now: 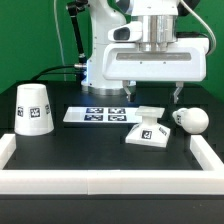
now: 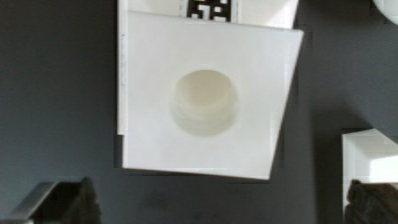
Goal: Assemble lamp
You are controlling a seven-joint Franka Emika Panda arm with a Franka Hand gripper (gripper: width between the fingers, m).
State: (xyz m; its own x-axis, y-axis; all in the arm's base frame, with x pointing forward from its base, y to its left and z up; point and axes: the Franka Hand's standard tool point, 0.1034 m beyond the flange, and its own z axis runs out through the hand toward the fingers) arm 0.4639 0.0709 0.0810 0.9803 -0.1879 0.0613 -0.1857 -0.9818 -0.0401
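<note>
In the exterior view, your gripper [image 1: 153,94] hangs at upper centre, jaws wide apart and empty, above the square base [image 1: 148,131]. The bulb [image 1: 189,120] lies just beside the base at the exterior view's right. The shade [image 1: 33,108] stands at far left, left of the marker board [image 1: 95,115].

In the wrist view, the base's socket [image 2: 205,97] shows, and the dark fingers [image 2: 54,203] are clear of it.

You seem to be lining up on the base. Next, descend squarely and close across its edges.

Robotics lab: green backdrop [image 1: 30,40], walled black table [image 1: 90,150], marker board [image 1: 100,115].
</note>
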